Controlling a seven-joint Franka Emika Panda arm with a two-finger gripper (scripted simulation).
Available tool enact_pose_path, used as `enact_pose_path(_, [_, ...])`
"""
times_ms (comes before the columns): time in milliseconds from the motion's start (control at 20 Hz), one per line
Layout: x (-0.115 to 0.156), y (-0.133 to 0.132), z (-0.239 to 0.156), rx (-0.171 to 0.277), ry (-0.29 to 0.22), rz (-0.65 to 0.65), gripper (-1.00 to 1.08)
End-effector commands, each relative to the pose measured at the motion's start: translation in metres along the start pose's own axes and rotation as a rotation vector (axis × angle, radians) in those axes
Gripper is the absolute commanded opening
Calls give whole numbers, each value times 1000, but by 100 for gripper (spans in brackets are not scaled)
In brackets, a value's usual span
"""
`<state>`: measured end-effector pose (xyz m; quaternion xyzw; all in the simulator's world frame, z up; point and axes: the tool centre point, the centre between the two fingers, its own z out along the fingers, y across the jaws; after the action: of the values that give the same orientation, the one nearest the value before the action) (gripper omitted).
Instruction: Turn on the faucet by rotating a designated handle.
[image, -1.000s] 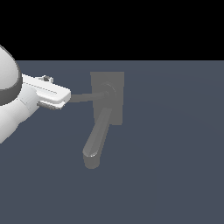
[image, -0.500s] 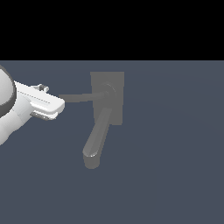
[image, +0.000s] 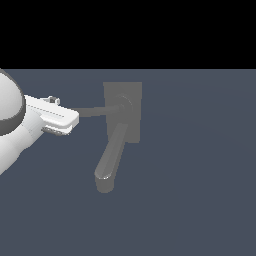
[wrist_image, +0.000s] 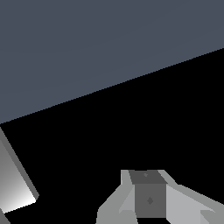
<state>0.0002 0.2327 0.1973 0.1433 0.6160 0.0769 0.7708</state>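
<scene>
The faucet (image: 122, 112) sat a little toward the exterior view's left of the middle of the dark grey floor (image: 200, 175), its rectangular base plate standing upright. From the round hub (image: 123, 106) on that plate the handle (image: 95, 112) ran as a thin flat bar toward the exterior view's left, its long axis close to level across the picture and dipping only slightly at the far end. The thick rounded spout (image: 110, 160) left the same plate in another direction, slanting down the picture and a little to the exterior view's left, ending in a blunt rounded tip.

The outer end of the handle met the front of the gripper (image: 70, 120), which came in from the exterior view's left edge. The white hand slanted down toward the exterior view's right, its length at an angle to the handle, and behind it the bulky white arm (image: 10, 130) filled the edge of that view. Whether the handle's tip was touched or only overlapped by the hand could not be told.

In the wrist view a grey finger (wrist_image: 148, 199) showed at the edge against black, and a pale slab (wrist_image: 15, 183) lay off to one side. How far apart the fingers stood, and whether they gripped anything, could not be told.
</scene>
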Motion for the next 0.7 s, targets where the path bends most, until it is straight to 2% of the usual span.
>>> enact_pose_path(0, [3,-7,0,0,5,-24,-100])
enact_pose_path(650, [48,-55,-14,44,111,-98,-100])
